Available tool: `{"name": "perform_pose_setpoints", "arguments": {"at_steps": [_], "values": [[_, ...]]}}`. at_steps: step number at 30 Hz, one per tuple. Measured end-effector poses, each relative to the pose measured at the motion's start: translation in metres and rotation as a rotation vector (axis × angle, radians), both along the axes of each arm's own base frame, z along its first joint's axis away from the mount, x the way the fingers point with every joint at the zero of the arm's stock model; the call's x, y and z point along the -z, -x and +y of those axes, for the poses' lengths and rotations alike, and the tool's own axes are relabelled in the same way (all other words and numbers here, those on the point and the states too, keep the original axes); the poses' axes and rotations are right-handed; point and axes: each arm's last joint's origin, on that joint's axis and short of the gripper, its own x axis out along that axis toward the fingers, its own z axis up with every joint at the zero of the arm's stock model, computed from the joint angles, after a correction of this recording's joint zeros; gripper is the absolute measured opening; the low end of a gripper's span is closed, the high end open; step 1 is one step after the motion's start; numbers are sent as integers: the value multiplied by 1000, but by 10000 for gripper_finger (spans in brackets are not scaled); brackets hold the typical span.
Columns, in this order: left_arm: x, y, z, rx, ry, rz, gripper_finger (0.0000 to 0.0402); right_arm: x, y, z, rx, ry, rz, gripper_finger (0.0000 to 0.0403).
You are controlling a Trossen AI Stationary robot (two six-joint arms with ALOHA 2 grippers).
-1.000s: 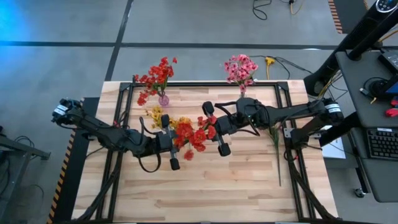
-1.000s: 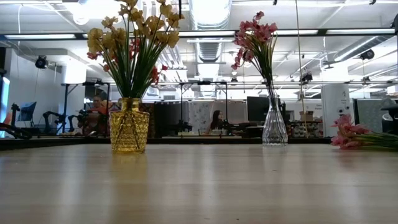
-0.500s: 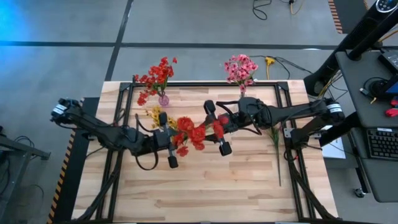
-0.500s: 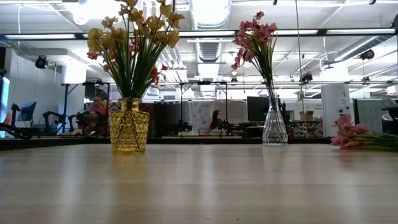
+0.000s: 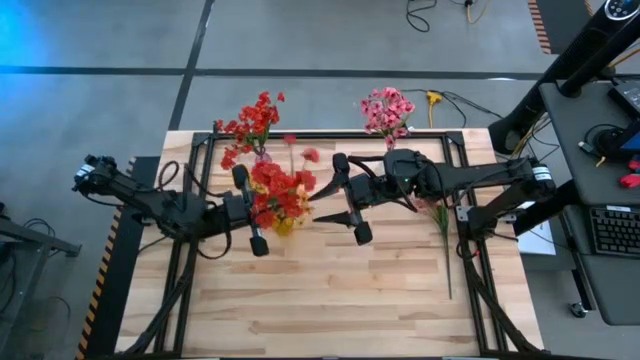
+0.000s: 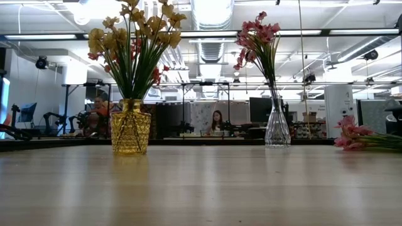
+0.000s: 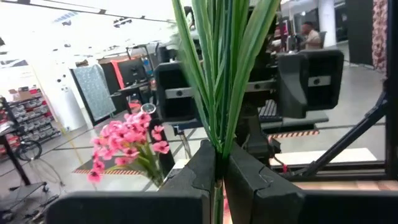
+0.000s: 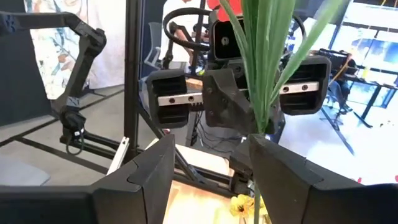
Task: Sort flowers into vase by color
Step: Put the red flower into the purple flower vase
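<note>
My left gripper [image 5: 258,208] is shut on a sprig of red flowers [image 5: 276,190], held high over the table's middle above the yellow flowers [image 5: 284,226]. My right gripper [image 5: 335,200] faces it from the right, open; its fingers stand on either side of the green stems [image 8: 261,81] without touching. More red flowers [image 5: 255,118] stand with their stems in a small vase [image 5: 262,160] at the far left. Pink flowers [image 5: 386,108] stand in a clear vase [image 6: 277,130]. Yellow flowers fill the amber vase [image 6: 130,130]. My left gripper pinches the bundle of green stems [image 7: 217,152] between its two fingers. The fingers come level from the table's left and lie across the stems. The sprig stands about upright, blossoms on top, lifted clear of the table.
One pink sprig [image 5: 444,232] lies flat near the table's right edge, its blossoms [image 6: 352,135] showing in the low view. A black frame [image 5: 330,135] borders the table. Bare wood [image 5: 330,300] lies toward the near edge. People sit in the room beyond.
My right gripper has opened and let go of the red sprig. My left gripper has carried the sprig toward the table's far left, nearer the vase with red flowers; the blossoms now cover most of the yellow flowers.
</note>
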Motion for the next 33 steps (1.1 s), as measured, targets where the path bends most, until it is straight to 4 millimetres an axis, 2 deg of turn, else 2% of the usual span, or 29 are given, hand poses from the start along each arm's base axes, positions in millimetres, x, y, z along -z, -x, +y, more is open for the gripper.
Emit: {"name": "perform_pose_setpoints", "arguments": {"at_steps": [6,10,15,20,26,33], "values": [[-7,15,7,-13,0,3,3,-4,1,0,6,-3,11,201],[-11,27,14,-91,-13,23,3,-4,3,-1,22,4,41,201],[-20,52,28,-212,-11,23,3,-6,6,-1,22,5,55,201],[-28,82,42,-218,12,-11,3,-2,7,-1,23,11,93,201],[-21,107,56,-360,15,5,3,2,7,-2,24,12,133,201],[-4,114,65,-422,1,21,3,3,7,-3,26,13,135,201]]}}
